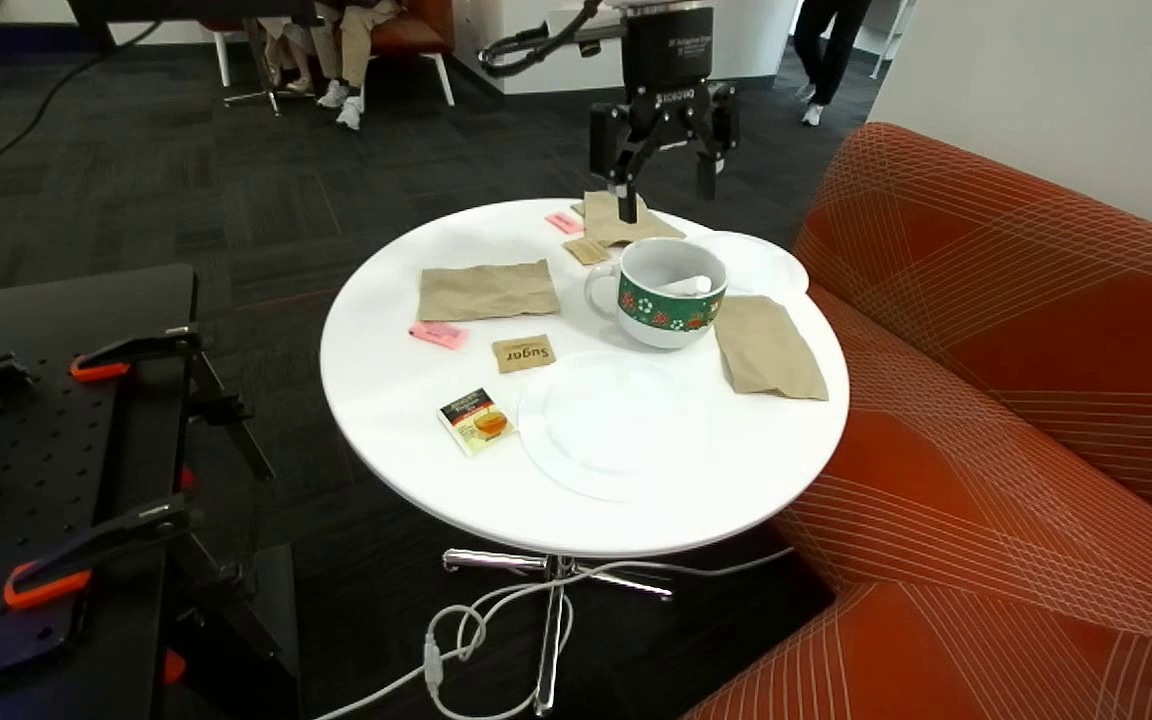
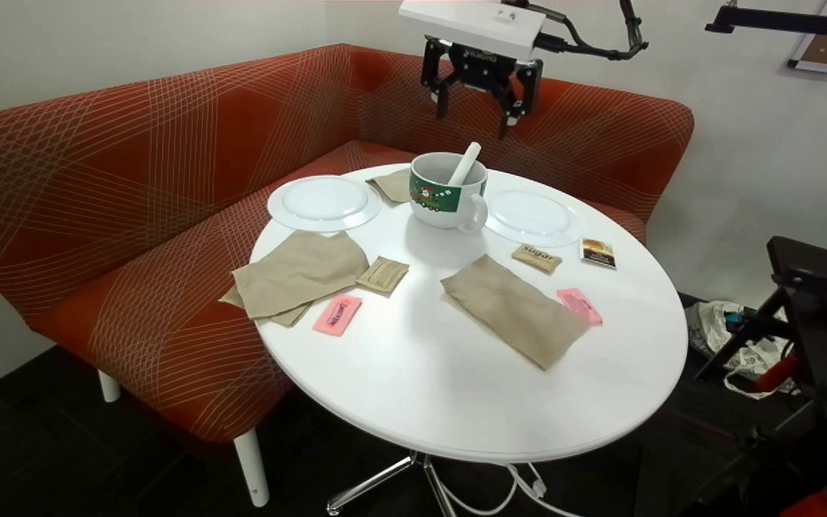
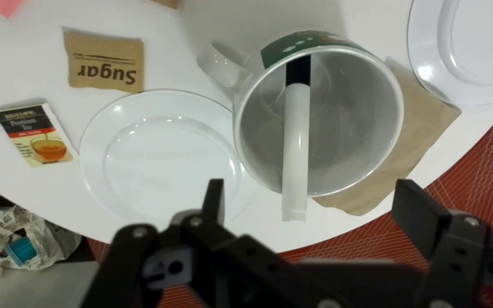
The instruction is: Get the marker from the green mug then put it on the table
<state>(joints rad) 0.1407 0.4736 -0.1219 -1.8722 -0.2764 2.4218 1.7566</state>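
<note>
The marker (image 3: 296, 141) is a white stick with a black end. It leans in the green mug (image 1: 666, 322), black end down inside and white end sticking out over the rim, as the wrist view and an exterior view (image 2: 465, 164) show. The mug has a green patterned band, a white inside and a side handle; it stands upright on the round white table (image 2: 413, 380). My gripper (image 1: 667, 200) is open and empty above the mug, apart from it and from the marker, also in an exterior view (image 2: 472, 125). In the wrist view the marker's white end lies between the fingertips (image 3: 309, 186).
A clear plate (image 3: 165, 158) lies beside the mug and a second plate (image 2: 324, 202) farther off. Brown napkins (image 1: 489, 291), a sugar packet (image 3: 104, 62), a tea packet (image 1: 476, 421) and pink packets (image 2: 337, 314) lie around. An orange-red sofa (image 1: 986, 420) borders the table.
</note>
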